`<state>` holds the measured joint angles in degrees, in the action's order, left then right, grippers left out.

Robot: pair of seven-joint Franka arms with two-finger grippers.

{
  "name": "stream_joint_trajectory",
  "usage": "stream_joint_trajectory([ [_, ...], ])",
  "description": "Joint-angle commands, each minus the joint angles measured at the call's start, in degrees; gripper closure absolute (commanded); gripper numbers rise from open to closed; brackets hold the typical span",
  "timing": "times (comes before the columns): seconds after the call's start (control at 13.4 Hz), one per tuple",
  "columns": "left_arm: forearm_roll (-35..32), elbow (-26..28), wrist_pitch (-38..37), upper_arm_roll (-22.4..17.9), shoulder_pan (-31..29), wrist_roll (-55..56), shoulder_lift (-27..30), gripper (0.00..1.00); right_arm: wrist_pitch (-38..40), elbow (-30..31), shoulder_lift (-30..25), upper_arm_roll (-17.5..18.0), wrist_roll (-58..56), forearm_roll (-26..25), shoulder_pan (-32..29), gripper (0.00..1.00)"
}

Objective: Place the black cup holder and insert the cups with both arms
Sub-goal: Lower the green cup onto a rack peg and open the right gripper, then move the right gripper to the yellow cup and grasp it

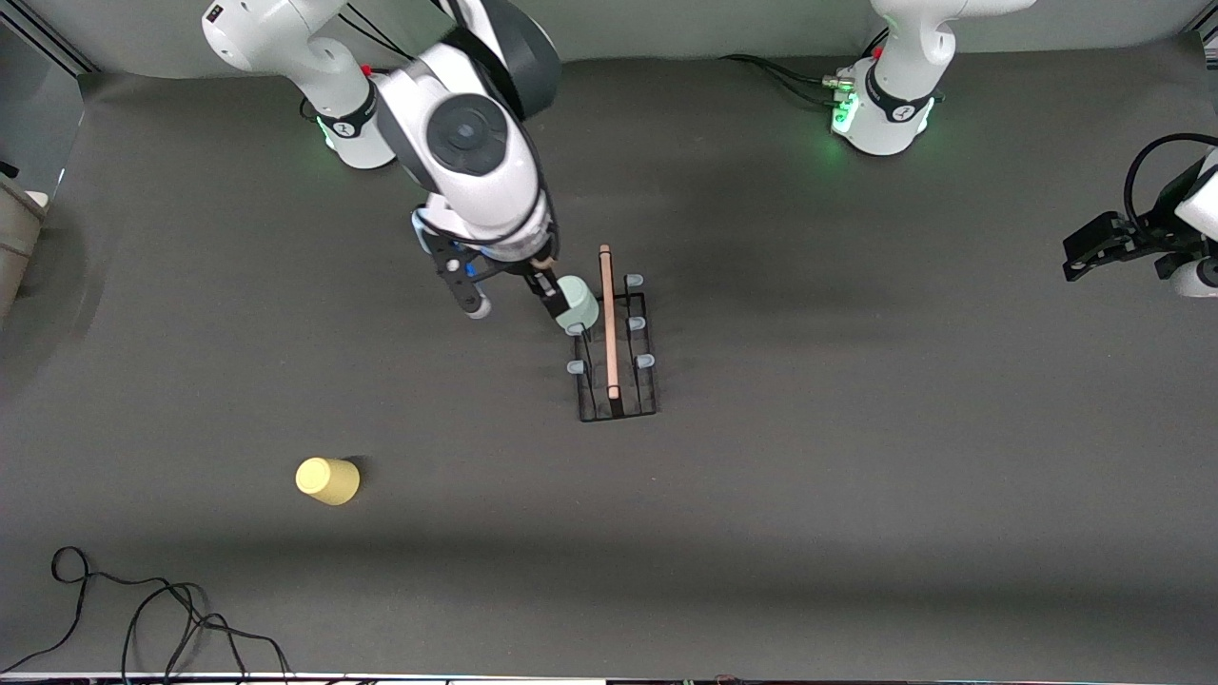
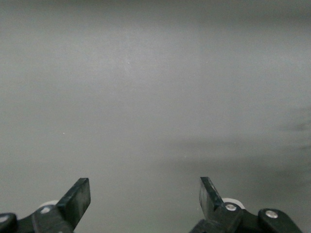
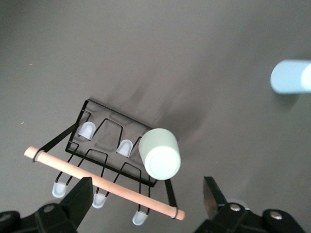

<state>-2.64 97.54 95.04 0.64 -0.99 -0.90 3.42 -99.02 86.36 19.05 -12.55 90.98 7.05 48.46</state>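
The black cup holder stands mid-table, its wooden rod along the top. It also shows in the right wrist view. A pale green cup sits upside down on one of its pegs, on the side toward the right arm's end. My right gripper is open and empty just above the rack, beside this cup. A yellow cup stands upside down on the table, nearer the front camera. A light blue cup stands on the table, hidden under the right arm in the front view. My left gripper waits open at the left arm's end.
A black cable lies looped at the table's front edge toward the right arm's end. A tan object sits at the table edge there. The arm bases stand along the back.
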Motion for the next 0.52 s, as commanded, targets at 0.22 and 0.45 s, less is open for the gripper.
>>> stream_joint_trajectory([
  [0.22,-0.5,-0.2,0.3,0.2,0.2,0.8,-0.1,0.0,9.9,-2.9,-0.7,-17.5,-52.3,-2.6,-0.5,0.0],
  [0.45,-0.5,-0.2,0.3,0.2,0.1,0.8,-0.2,0.0,5.7,-2.8,0.2,-25.1,-75.3,-2.0,-3.4,0.0],
])
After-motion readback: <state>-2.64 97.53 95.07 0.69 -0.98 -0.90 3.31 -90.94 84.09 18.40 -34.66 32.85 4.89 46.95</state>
